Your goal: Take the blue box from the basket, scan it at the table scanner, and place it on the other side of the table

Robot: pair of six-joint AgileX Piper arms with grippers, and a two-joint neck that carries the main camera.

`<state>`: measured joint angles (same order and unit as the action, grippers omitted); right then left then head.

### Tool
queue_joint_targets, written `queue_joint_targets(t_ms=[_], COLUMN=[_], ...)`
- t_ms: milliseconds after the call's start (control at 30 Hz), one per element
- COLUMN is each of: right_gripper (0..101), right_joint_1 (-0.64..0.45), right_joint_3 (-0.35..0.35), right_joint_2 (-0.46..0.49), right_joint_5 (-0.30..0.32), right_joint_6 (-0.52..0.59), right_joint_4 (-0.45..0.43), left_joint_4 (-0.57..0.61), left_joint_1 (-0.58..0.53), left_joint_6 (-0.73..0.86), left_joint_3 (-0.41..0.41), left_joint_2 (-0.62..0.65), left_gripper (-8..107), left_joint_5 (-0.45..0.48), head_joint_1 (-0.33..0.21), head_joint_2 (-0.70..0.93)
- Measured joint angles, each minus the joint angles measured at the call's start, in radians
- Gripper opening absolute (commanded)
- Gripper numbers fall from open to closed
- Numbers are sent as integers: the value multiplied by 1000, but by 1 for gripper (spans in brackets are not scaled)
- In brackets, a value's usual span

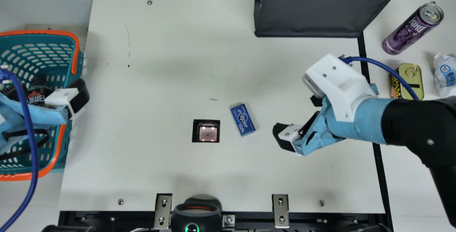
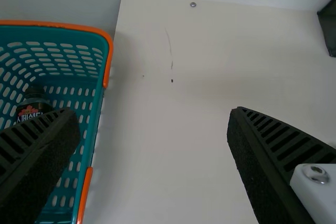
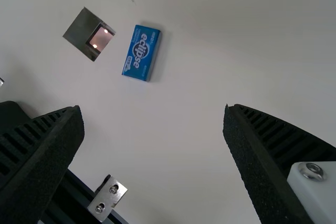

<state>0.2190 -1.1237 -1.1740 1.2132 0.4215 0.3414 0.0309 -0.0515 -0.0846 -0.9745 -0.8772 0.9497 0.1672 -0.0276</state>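
My left fingers (image 2: 39, 166) and right fingers (image 3: 47, 150) are open; blue box (image 1: 243, 119) lies beside the scanner (image 1: 208, 133) on the bench (image 1: 160, 68). Right ones should straddle its narrow width, low, closing gently!

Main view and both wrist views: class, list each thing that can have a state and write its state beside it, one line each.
Left gripper: open, empty
Right gripper: open, empty
Blue box: lying flat on the table
Table scanner: lit
Basket: holding a bottle
Purple can: upright, unopened
Tin: unopened, ring pull in place
Black bag: standing
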Motion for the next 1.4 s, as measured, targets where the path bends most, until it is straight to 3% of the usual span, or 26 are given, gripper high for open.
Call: queue_joint_targets(t_ms=[267,833,1400], right_gripper=[95,95,95], right_joint_1=[62,254,391], right_joint_3=[41,42,80], right_joint_2=[-61,-168,-276], right_joint_5=[-54,-154,-321], right_joint_6=[-63,-271,-439], right_joint_4=[-1,-49,-148], left_joint_4=[0,0,0], left_joint_1=[0,0,0], left_joint_6=[0,0,0], left_joint_3=[0,0,0], left_joint_2=[0,0,0], left_gripper=[90,90,90], left_joint_5=[0,0,0], head_joint_1=[0,0,0], head_joint_2=[0,0,0])
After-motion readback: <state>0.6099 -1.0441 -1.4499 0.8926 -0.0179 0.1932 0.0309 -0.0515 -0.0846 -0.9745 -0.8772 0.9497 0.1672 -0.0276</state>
